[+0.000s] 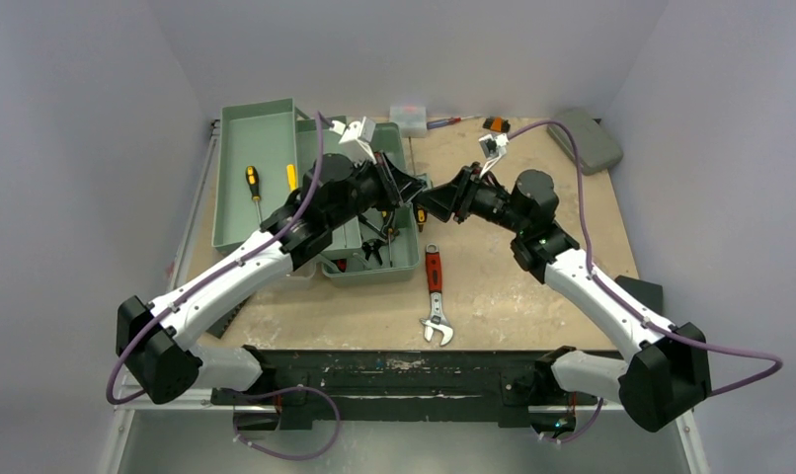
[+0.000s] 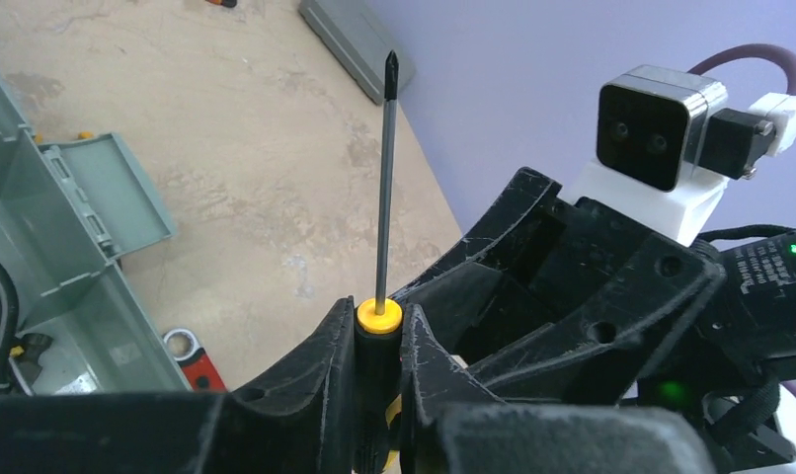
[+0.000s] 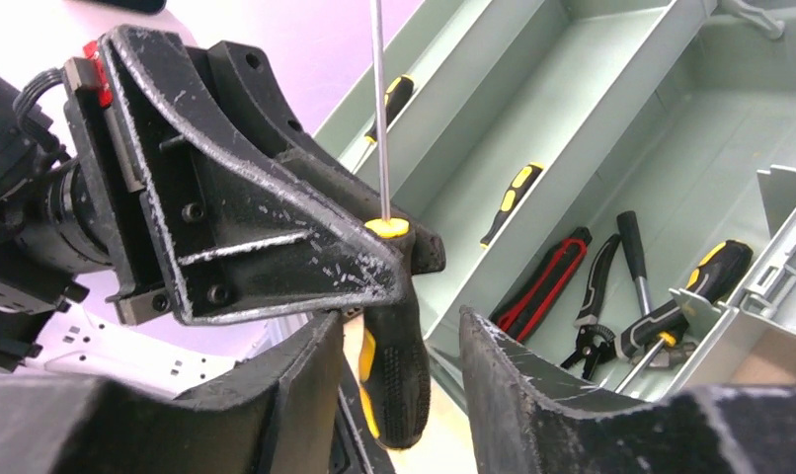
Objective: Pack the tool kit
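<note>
**A:** The screwdriver [image 2: 384,197] was up in the air between the two arms. The left gripper [image 2: 379,341] was clamped on the top of its handle, right under the yellow collar.

**B:** And the right gripper [image 3: 399,346]?

**A:** Fingers parted, one either side of the lower handle, with a gap on each side — no contact.

**B:** How did the tool look?

**A:** Black grip with yellow inlays, and a long thin steel shaft with a dark tip running straight out past the left fingers.

**B:** Around it?

**A:** Just to the left, the toolbox [image 1: 266,148] lay open on the table [image 1: 532,286] — grey-green, trays folded out, with pliers [image 3: 599,276] and more screwdrivers inside. A red-handled wrench [image 1: 435,296] lay just in front of it. The flat grey case [image 1: 587,138] sat well apart at the far right corner.
</note>
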`<control>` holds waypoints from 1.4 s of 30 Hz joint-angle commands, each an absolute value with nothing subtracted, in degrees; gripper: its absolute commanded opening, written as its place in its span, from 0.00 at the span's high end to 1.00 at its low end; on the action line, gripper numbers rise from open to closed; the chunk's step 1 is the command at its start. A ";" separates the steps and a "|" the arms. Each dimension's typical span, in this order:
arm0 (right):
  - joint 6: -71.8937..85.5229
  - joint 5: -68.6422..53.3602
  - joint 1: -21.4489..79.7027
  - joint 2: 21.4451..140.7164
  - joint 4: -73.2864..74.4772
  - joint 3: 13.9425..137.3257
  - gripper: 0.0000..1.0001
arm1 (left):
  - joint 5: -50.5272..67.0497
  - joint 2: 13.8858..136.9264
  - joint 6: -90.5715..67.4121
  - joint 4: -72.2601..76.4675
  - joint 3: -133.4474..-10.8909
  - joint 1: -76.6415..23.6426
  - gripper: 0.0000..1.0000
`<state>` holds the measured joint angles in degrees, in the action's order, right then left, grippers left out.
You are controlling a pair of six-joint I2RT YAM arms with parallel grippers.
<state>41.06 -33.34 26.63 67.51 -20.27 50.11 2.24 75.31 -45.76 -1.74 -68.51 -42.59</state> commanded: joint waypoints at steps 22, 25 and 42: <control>29.15 -4.42 26.77 74.56 5.25 60.11 0.33 | -35.46 86.74 -26.32 -38.78 -87.61 -30.86 0.87; 27.26 -0.34 26.72 79.54 9.50 62.87 0.30 | -34.65 87.04 -26.45 -38.42 -87.24 -30.92 0.54; 33.98 12.08 23.93 91.22 6.54 64.35 0.43 | -13.05 75.39 -26.56 -36.47 -83.54 -36.83 0.21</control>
